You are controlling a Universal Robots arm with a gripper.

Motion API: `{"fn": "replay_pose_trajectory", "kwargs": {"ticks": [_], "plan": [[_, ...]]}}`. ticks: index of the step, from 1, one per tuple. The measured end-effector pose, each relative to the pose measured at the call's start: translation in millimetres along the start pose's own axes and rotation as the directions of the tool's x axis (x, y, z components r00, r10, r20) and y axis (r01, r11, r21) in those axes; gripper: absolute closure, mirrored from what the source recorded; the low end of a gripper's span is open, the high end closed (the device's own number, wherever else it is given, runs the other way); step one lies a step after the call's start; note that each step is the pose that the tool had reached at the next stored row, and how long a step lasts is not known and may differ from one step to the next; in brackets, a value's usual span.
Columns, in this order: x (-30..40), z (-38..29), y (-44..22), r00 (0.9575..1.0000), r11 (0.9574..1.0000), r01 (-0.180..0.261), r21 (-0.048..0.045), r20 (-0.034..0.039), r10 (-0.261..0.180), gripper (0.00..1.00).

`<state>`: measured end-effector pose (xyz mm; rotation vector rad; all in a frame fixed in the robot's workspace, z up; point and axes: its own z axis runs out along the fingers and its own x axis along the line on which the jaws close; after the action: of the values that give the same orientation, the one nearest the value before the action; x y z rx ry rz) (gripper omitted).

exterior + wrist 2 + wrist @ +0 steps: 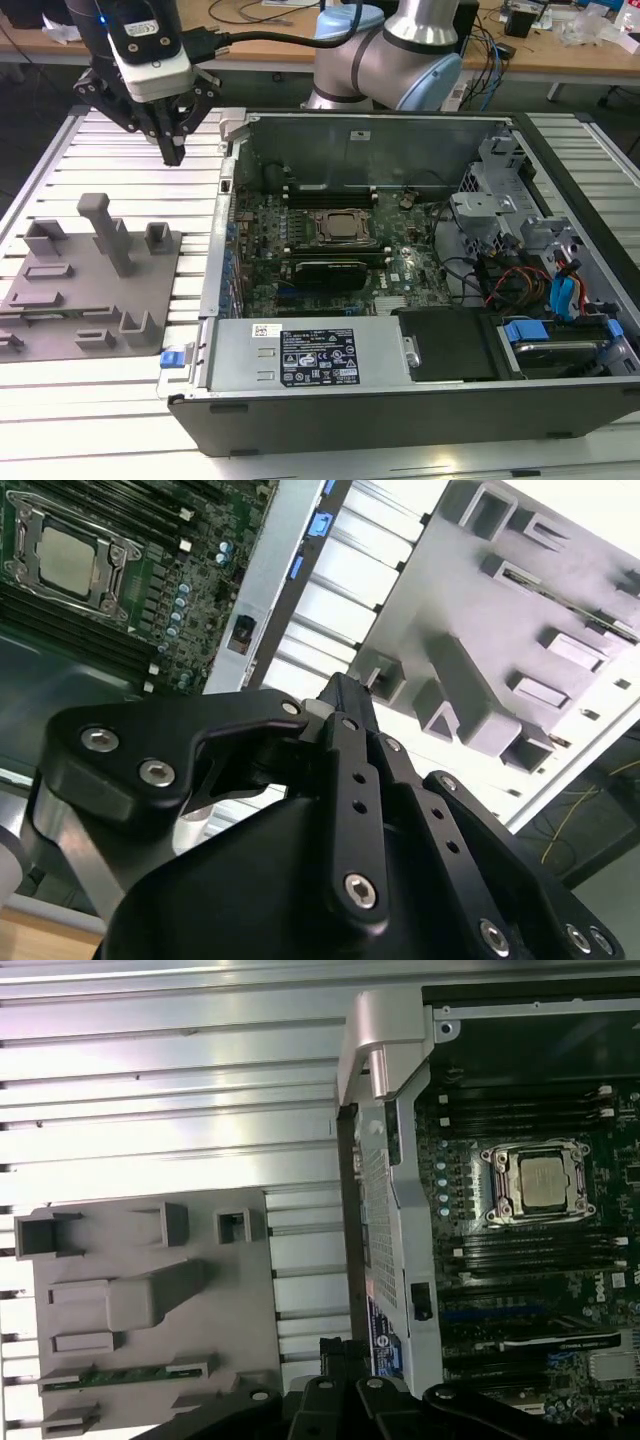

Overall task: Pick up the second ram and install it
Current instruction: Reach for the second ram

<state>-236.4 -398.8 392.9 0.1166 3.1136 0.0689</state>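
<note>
1. Exterior view: my tool point(173, 154), fingers pressed together and empty, hangs over the tabletop point(50, 170). The gray holder point(100, 300) lies at the open case's point(400, 425) nine o'clock.
2. Second wrist view: the tool's point(338, 685) fingers meet at their tips.
3. First wrist view: the second ram point(130, 1374), a thin green stick, lies in a slot of the holder point(250, 1300).

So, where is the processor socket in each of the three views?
Exterior view: the processor socket sits centrally inside the open computer case.
First wrist view: the processor socket lies between the memory slots.
Second wrist view: the processor socket lies across the case wall from the grey holder.
Shared landmark: the grey holder, outside the case.
</note>
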Motion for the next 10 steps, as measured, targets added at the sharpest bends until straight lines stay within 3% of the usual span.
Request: {"fn": "replay_pose_trajectory", "kwargs": {"ticks": [3,8,10], "plan": [[8.9,-0.2,-0.7,1.0,1.0,0.0,0.0,0.0,0.0,0.89],[12.4,-0.3,-0.9,1.0,1.0,0.0,-0.0001,0.0,0.0,0.89],[16.8,-0.4,-1.2,1.0,1.0,0.0,0.0,0.0,0.0,0.89]]}}
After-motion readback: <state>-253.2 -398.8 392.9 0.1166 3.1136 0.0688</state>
